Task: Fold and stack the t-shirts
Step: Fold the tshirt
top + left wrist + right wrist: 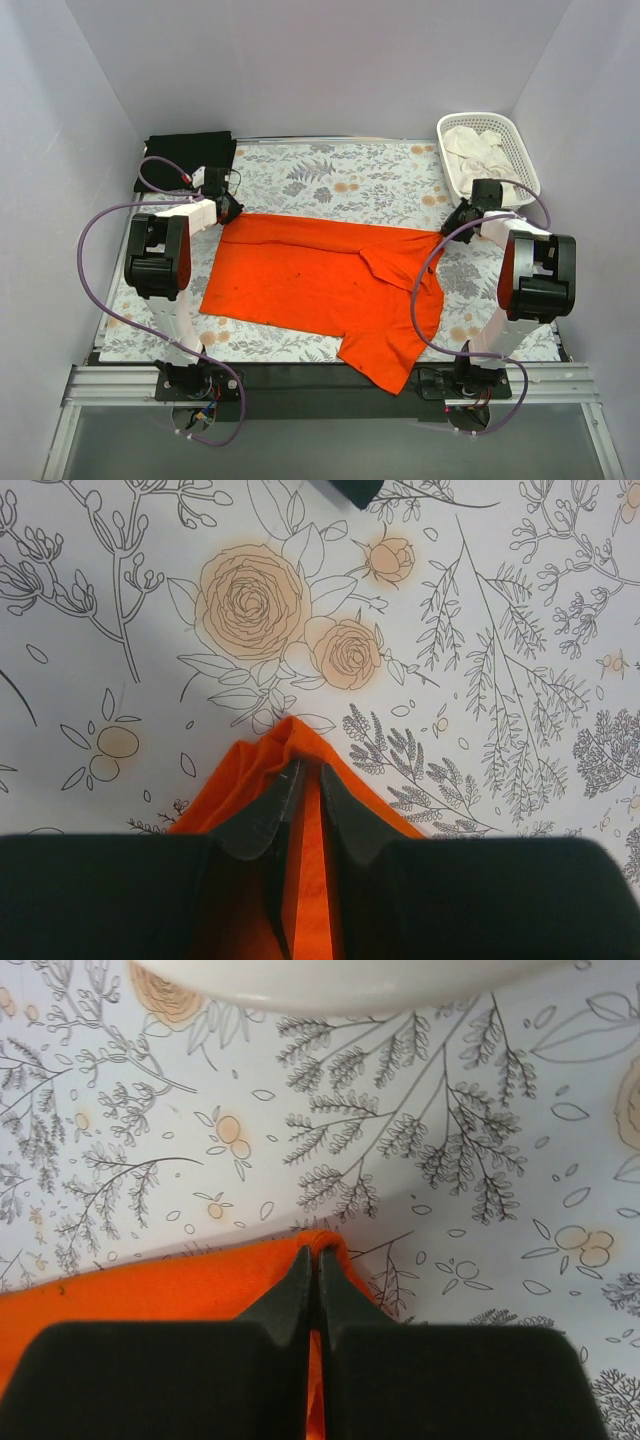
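Note:
The orange t-shirt (320, 285) lies spread on the tablecloth, folded lengthwise, with one sleeve hanging over the near edge. My left gripper (228, 212) is shut on its far left corner; the left wrist view shows orange cloth (250, 775) pinched at my gripper (311, 772). My right gripper (457, 222) is shut on its far right corner; the right wrist view shows the orange cloth (170, 1285) folded over the tips of my gripper (312, 1255). The black t-shirt (185, 158) lies folded at the far left corner, behind my left gripper.
A white lattice basket (520, 150) with white cloth in it stands at the far right, just behind my right gripper; its rim (340, 985) shows in the right wrist view. The floral tablecloth (340, 180) covers the table. Purple cables loop beside both arms.

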`<state>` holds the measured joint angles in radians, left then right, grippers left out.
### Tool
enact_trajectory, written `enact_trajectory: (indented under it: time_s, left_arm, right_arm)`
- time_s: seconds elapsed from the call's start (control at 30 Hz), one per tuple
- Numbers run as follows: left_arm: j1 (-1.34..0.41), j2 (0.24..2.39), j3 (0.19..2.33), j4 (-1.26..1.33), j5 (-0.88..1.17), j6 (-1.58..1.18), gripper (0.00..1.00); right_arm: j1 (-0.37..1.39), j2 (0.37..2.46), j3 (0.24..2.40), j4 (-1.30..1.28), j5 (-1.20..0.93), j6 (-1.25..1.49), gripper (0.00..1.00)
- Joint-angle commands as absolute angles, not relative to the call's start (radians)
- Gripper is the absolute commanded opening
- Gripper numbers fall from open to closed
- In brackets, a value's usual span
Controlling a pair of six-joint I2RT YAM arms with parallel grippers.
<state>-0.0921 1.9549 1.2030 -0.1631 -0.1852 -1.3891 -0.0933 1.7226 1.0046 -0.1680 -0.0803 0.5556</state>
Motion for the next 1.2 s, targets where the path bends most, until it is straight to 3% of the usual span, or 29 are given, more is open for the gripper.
enact_trajectory:
  time_s: [0.0,0.17,0.33,0.57,0.7,0.77,0.93,1.07,1.17]
  left_arm:
    - [-0.072,1.964,1.154,-0.284,-0.222,-1.399,0.14]
    - [-0.072,1.962,1.155,-0.284,-0.210,-1.405,0.16]
    - [-0.072,1.967,1.160,-0.241,-0.146,-1.367,0.22]
    - [-0.072,1.933,1.203,-0.226,-0.106,-1.322,0.41]
    - [-0.075,1.858,1.258,-0.235,-0.075,-1.287,0.57]
    - [-0.086,1.832,1.282,-0.251,-0.078,-1.266,0.62]
    - [-0.117,1.708,1.322,-0.327,-0.115,-1.238,0.74]
    - [-0.138,1.596,1.269,-0.386,-0.156,-1.239,0.76]
    - [-0.153,1.489,1.186,-0.437,-0.175,-1.238,0.76]
  right_arm:
    - [-0.103,1.690,0.980,-0.144,-0.009,0.597,0.04]
    - [-0.106,1.707,0.976,-0.143,-0.005,0.574,0.21]
    - [-0.107,1.718,0.999,-0.141,-0.006,0.534,0.24]
    - [-0.107,1.692,1.025,-0.149,-0.008,0.479,0.24]
    - [-0.088,1.626,1.060,-0.198,-0.019,0.367,0.34]
    - [-0.046,1.579,1.081,-0.242,-0.009,0.283,0.41]
    - [0.148,1.473,1.071,-0.327,0.072,0.152,0.46]
    - [0.328,1.398,1.035,-0.370,0.130,0.111,0.46]
    - [0.472,1.393,1.019,-0.374,0.184,0.094,0.39]
